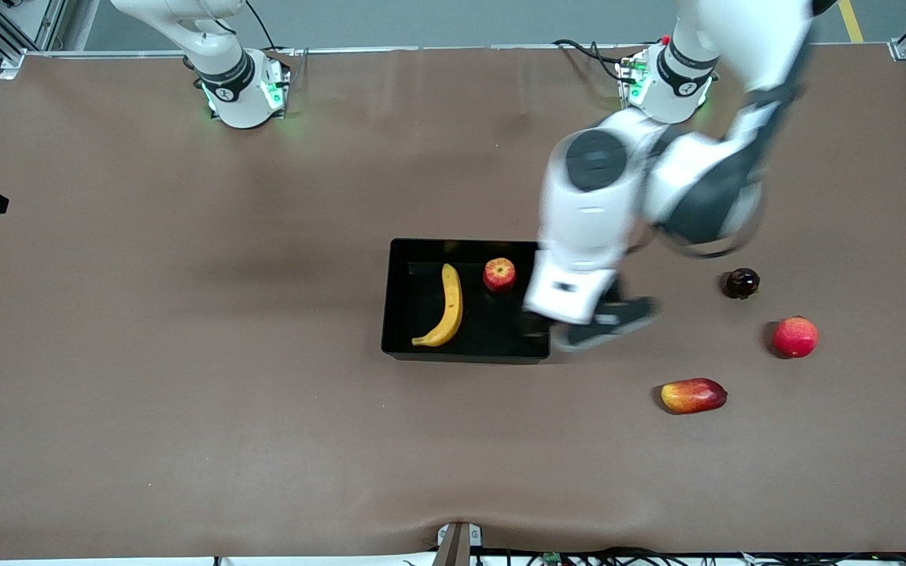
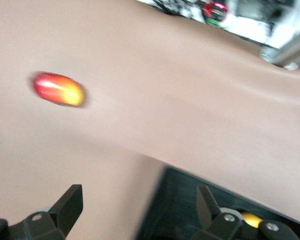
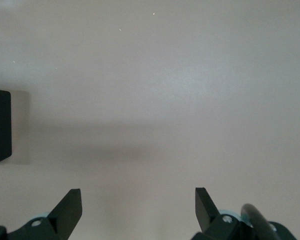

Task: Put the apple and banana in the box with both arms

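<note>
The black box (image 1: pixel 398 346) sits mid-table. The banana (image 1: pixel 448 306) and the apple (image 1: pixel 499 274) lie inside it, a little apart. My left gripper (image 1: pixel 571 324) hangs open and empty over the box wall at the left arm's end. In the left wrist view its jaws (image 2: pixel 139 192) straddle that wall (image 2: pixel 162 200), with a bit of banana (image 2: pixel 252 218) showing. My right gripper (image 3: pixel 137 194) is open and empty over bare table, with a box corner (image 3: pixel 0 127) at the edge of its view. It is just at the left edge of the front view.
On the table toward the left arm's end lie an oval red-yellow fruit (image 1: pixel 693 395), also in the left wrist view (image 2: pixel 59 89), a plain red round fruit (image 1: pixel 795 336) and a small dark round fruit (image 1: pixel 742 283).
</note>
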Controlling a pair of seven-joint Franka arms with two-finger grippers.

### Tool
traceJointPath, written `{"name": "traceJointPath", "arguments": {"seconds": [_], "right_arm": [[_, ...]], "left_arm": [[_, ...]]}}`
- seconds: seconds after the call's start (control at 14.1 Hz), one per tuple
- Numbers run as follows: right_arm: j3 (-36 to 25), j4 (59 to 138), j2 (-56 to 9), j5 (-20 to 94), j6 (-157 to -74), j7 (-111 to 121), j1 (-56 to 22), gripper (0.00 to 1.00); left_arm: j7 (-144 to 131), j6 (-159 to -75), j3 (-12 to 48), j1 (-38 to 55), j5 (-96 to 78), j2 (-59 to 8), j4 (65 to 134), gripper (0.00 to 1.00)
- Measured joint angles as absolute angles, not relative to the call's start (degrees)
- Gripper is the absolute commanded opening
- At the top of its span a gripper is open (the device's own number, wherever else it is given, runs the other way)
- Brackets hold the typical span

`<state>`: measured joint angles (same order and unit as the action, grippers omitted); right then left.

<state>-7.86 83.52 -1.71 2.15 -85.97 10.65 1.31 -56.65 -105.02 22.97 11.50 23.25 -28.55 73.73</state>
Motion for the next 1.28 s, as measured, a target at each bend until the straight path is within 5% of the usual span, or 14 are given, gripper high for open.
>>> {"name": "traceJointPath", "arguments": {"seconds": [0.43, 0.71, 1.07, 1.28], "right_arm": [[-7.87, 83.48, -1.71, 2.15, -85.97, 10.65, 1.31, 1.00], [-7.87, 83.47, -1.71, 2.15, -85.98, 10.65, 1.31, 1.00], [-7.87, 83.45, -1.71, 2.15, -85.98, 10.65, 1.31, 1.00], [-7.87, 83.44, -1.71, 2.15, -85.98, 10.65, 1.31, 1.00]], "left_arm": [[-32.25, -98.93, 23.00, -3.43, 15.25, -21.86, 74.31, 1.00], [-24.42, -93.89, 21.53, -4.74, 13.43, -16.92, 76.14, 1.00], [-11.70, -93.21, 8.48, -0.92, 4.75, -4.30, 87.97, 1.00], [-8.50, -93.19, 5.67, -0.10, 3.23, 2.24, 93.49, 1.00]]}}
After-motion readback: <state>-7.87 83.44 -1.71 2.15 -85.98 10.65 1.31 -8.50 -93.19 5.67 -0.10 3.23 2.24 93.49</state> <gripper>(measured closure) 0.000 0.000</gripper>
